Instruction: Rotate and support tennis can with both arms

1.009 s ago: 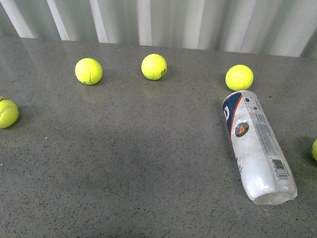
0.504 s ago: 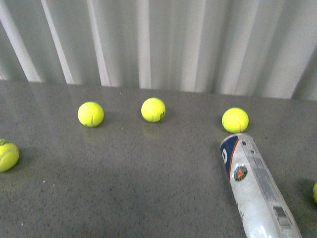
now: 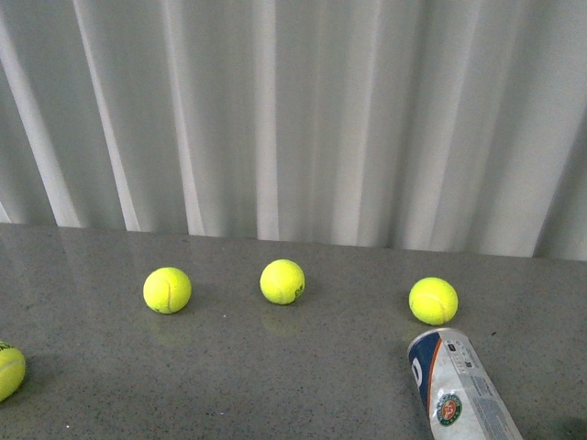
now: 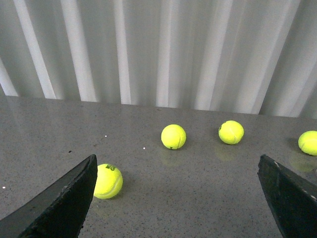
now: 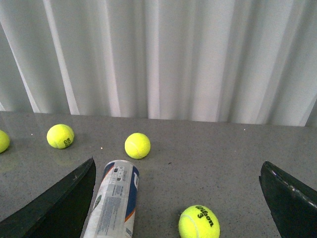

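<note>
The tennis can (image 3: pixel 459 390) lies on its side on the grey table at the front view's lower right, its lower half cut off by the frame edge. Its white, navy and orange label shows a round emblem. In the right wrist view the tennis can (image 5: pixel 115 203) lies just inside one finger of my right gripper (image 5: pixel 177 198), which is open and holds nothing. My left gripper (image 4: pixel 176 198) is open too, over bare table, with a tennis ball (image 4: pixel 108 181) beside one finger. Neither arm shows in the front view.
Three tennis balls (image 3: pixel 167 290) (image 3: pixel 282 281) (image 3: pixel 433 301) sit in a row along the back of the grey table (image 3: pixel 275 385), a fourth (image 3: pixel 7 370) at the left edge. Another ball (image 5: pixel 198 223) lies between my right fingers. A white corrugated wall (image 3: pixel 293 119) stands behind.
The front view has tilted upward: balls and can slid down the picture, more wall shows, and the can's lower half has left the frame.
</note>
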Controlling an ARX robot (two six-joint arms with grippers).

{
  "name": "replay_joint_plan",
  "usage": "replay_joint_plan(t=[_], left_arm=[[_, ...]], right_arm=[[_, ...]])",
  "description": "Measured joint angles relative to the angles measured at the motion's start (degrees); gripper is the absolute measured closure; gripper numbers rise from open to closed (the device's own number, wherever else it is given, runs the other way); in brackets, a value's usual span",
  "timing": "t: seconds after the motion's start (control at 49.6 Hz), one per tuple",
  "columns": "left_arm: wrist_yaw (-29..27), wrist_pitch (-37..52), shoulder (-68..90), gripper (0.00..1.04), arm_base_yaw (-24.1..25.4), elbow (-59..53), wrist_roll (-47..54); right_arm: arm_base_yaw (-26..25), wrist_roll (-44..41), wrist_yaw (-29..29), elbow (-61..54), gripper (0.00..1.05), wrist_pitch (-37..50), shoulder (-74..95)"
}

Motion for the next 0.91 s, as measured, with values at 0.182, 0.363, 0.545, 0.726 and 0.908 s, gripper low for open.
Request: replay_joint_plan(t=[0.182,0.363,0.545,0.726,0.908], left_arm=[[0.0,0.0,0.0,0.07,0.0,0.0,0.0],[0.0,0.0,0.0,0.07,0.0,0.0,0.0],[0.0,0.0,0.0,0.07,0.0,0.0,0.0],[0.0,0.0,0.0,0.07,0.0,0.0,0.0],[0.0,0.0,0.0,0.07,0.0,0.0,0.0]], right_arm=[[0.3,4.9,4.2,3.0,0.07,-5.3,5.6],[-1.6,9.3,-0.5,16.9,0.07,2.0,40.7],[3.1,11.0,-2.5,34.2,0.07,-1.1,76.1],[7.0,12.8,-5.2,41.7,0.07,-2.4,88.2],[9.7,14.2,-4.3,43.2,0.07,-2.3,94.4]])
